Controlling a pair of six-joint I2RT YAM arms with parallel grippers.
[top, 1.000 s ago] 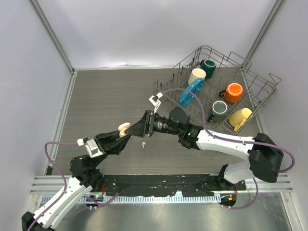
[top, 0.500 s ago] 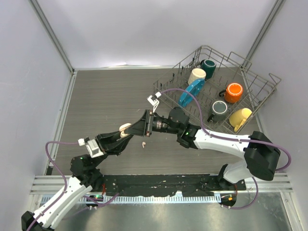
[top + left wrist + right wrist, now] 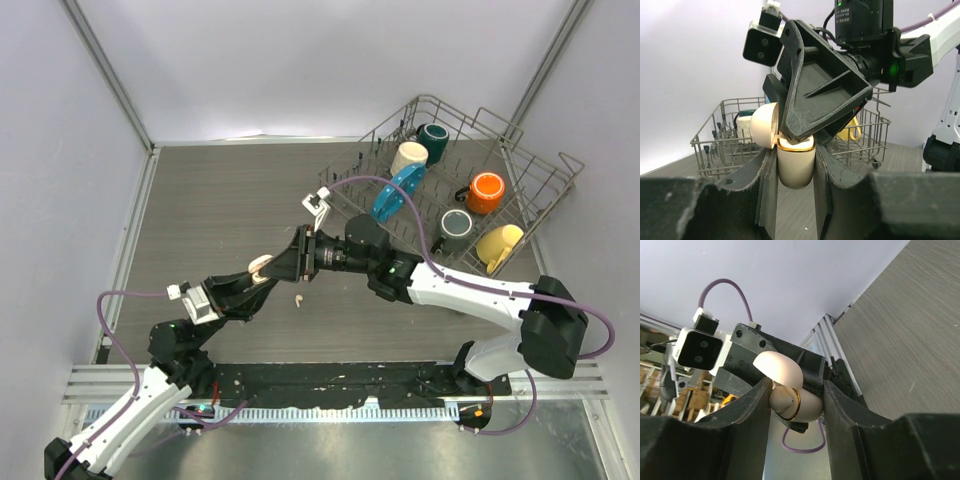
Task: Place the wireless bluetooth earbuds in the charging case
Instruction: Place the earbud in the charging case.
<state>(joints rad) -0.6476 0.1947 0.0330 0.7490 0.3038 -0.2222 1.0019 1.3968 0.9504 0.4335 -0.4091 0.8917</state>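
Left gripper (image 3: 796, 150): clenched on the charging case (image 3: 796, 170), one finger flat against each side of the pale peach-beige body. The case stands upright between the fingers and is held off the bench (image 3: 220, 200). Its lid (image 3: 762, 125) is hinged open and tips toward the left finger's side; a gold rim shows at the open mouth.

Right gripper (image 3: 797, 385): meets the left gripper tip to tip, from beyond and above. Its fingers straddle the case at the rim, one on each side. Whether they press on the case, or hold an earbud at the mouth, cannot be told from any view.

One pale earbud (image 3: 298, 299) lies loose on the bench, just below the joined gripper tips and not touching them. No other earbud can be made out.

Well beyond the right gripper, back along its arm: a wire dish rack (image 3: 540, 165) holding several mugs (image 3: 487, 190).
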